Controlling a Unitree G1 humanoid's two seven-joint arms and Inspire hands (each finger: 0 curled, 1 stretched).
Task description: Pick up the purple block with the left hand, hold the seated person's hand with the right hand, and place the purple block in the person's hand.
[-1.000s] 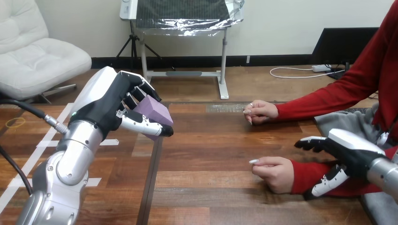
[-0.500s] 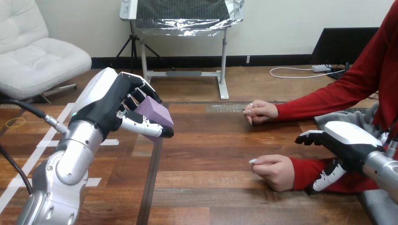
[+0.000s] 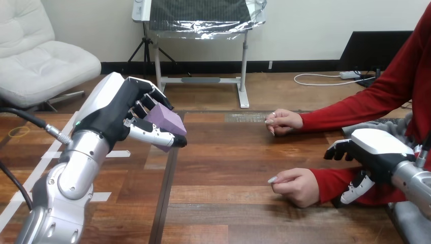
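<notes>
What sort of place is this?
Probably a robot handover test bench: a wooden table with white tape marks, a person's hand resting on it, and the left hand gripping a purple block.

Matt purple block [image 3: 167, 120], glossy plastic shells on the left hand [image 3: 108, 113] (silvery metal forearm [image 3: 75, 175]), smooth wood-grain table [image 3: 228, 155].

The left forearm [image 3: 76, 173] is a silver metal casing of rounded segments, ending in a smooth collar at the wrist. The left hand [image 3: 109, 109] is black, with a smooth white shell across its back and a small green dot near the wrist. Its thumb [image 3: 152, 133] has white sections and a black tip. The right hand [image 3: 378, 152] carries the same white shell on black, joined to a silver right forearm [image 3: 414, 184].
</notes>
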